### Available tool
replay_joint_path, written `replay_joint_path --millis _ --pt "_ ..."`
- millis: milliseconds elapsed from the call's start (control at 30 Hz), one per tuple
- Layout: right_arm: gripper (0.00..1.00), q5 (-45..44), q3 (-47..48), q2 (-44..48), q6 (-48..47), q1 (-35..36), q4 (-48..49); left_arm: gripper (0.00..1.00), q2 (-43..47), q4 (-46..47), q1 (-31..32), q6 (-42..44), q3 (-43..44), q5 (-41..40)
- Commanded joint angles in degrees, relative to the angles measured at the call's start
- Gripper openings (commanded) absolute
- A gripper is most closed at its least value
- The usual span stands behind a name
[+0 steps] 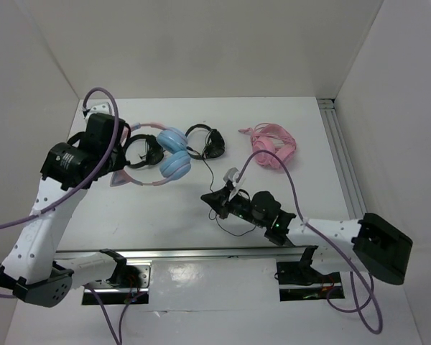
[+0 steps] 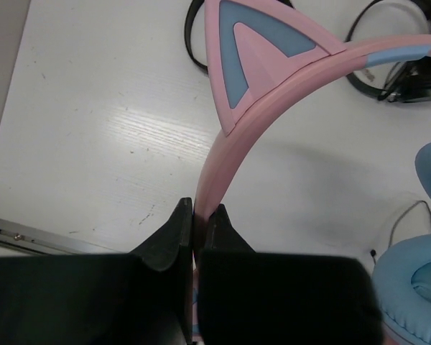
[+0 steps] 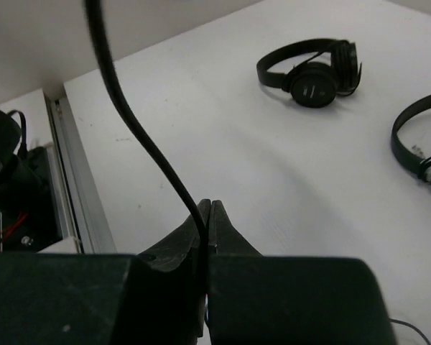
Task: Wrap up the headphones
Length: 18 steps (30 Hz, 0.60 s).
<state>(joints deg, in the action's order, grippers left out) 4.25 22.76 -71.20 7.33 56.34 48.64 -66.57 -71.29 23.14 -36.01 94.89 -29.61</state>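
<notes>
Left tool (image 2: 195, 210): was clenched on the headphones' (image 1: 174, 164) pink headband (image 2: 233, 151).
Right tool (image 3: 205, 207): was pinched tight on the black cable (image 3: 140, 133).

Both arms are built of smooth white shells joined by black motor housings. The left arm (image 1: 36, 223) carries a bulky black cylinder near its wrist, and the right arm (image 1: 332, 231) has a big black boxy block at its shoulder. A purple cable (image 1: 106, 147) loops loosely along each arm. A small green light (image 1: 276, 225) glows on the right arm's black wrist. The left claw (image 2: 194, 210) and the right claw (image 3: 205, 208) have matte black, wedge-shaped fingers on wide black bodies.
</notes>
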Motion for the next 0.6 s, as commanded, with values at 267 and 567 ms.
replay_joint_path --millis 267,567 --pt "0.00 -36.5 15.4 14.2 -7.5 13.7 -41.6 0.00 -3.7 8.0 2.7 0.1 -10.0 -12.2" --pt "0.01 -60.9 22.6 16.0 -17.9 18.8 -47.3 0.00 -8.7 10.7 18.7 7.9 -16.8 3.3"
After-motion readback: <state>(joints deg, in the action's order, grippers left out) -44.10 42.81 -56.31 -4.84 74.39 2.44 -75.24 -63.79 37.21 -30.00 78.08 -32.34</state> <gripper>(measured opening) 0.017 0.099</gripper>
